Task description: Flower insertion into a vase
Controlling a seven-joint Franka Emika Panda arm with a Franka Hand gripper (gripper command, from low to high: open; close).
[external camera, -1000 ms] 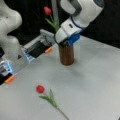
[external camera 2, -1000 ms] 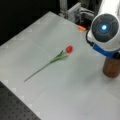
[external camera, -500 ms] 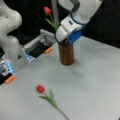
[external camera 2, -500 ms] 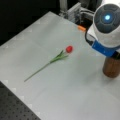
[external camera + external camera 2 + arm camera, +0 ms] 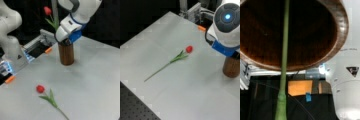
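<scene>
Upright, the vase (image 5: 66, 55) takes a flower stem (image 5: 284, 57) lengthwise beneath the hand (image 5: 65, 41).

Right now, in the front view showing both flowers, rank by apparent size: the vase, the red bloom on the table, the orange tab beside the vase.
1. The vase, directly under the gripper.
2. The red bloom looks larger than the orange tab; the bloom lies nearer the camera.

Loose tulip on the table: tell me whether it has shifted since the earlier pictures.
No. The loose tulip lies at the same spot relative to the vase in both front views, bloom toward the orange tab; the pincer sits over the vase mouth.
</scene>
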